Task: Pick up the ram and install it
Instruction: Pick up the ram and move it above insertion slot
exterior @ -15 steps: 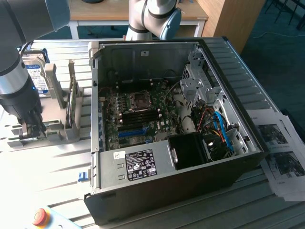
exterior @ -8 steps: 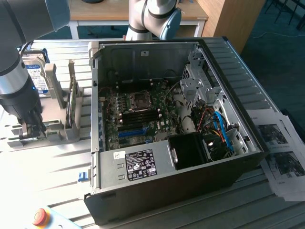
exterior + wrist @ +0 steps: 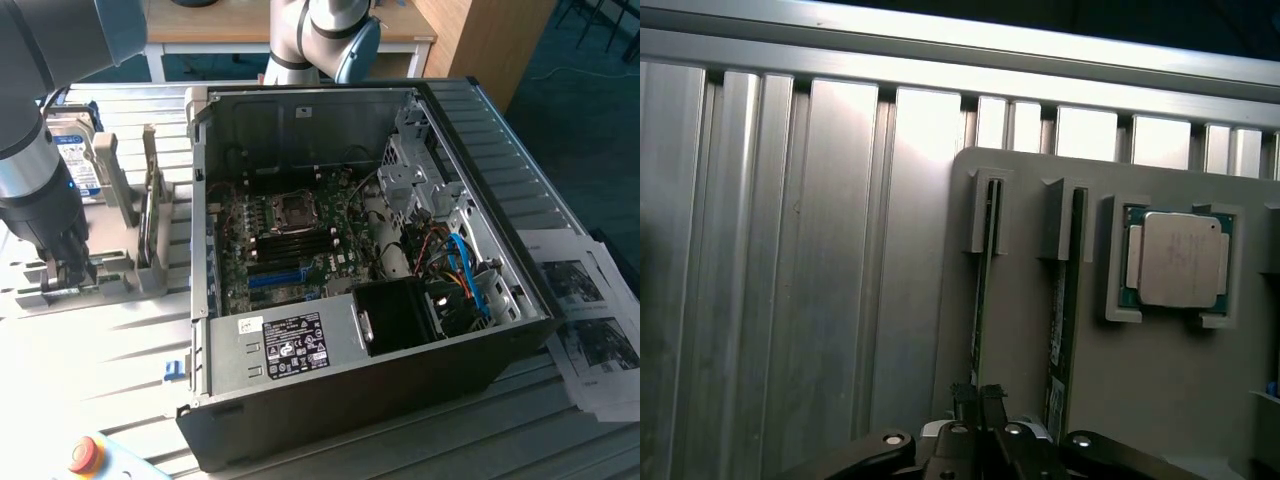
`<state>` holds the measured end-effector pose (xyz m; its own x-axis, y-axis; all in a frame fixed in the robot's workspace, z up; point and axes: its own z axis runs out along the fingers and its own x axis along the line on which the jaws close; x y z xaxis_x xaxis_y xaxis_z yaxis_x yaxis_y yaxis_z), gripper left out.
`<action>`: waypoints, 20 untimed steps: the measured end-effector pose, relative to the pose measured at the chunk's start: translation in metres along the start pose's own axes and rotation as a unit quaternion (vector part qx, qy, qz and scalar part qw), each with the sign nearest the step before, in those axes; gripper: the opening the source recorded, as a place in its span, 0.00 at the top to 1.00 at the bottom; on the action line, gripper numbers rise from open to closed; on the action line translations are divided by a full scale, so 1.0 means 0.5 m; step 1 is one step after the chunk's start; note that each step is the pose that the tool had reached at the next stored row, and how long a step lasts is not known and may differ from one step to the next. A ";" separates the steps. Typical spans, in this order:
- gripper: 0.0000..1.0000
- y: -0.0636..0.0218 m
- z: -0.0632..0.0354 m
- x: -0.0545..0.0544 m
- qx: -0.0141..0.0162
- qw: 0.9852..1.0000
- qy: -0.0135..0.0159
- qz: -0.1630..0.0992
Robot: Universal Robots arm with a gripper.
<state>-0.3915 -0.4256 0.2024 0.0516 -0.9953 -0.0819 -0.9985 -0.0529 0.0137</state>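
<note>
The ram, stood on edge in a slot of the grey holder on the counter, is pinched by the nearly shut tool, and could be jammed or bent if drawn out askew.

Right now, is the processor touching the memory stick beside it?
Apart. The wrist view shows the processor in its own recess, with bare grey holder between it and the nearest ram stick.

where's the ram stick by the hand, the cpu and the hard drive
thin green ram stick (image 3: 982, 310): wrist view, exposed long edge
square silver cpu (image 3: 1173, 258): wrist view, lid centre
boxy silver hard drive (image 3: 80, 160): exterior view, blue-white label
</note>
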 end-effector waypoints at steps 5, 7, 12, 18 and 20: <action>0.88 0.000 0.000 0.000 0.000 1.000 0.000 0.000; 0.88 0.000 0.000 0.000 0.000 1.000 0.000 0.000; 0.88 0.000 -0.005 0.000 0.000 1.000 0.000 0.000; 0.88 0.000 -0.014 -0.001 0.000 1.000 0.000 0.000; 0.88 0.000 -0.018 -0.001 0.000 1.000 0.000 0.000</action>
<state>-0.3916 -0.4256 0.2113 0.0517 -0.9953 -0.0818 -0.9985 -0.0529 0.0137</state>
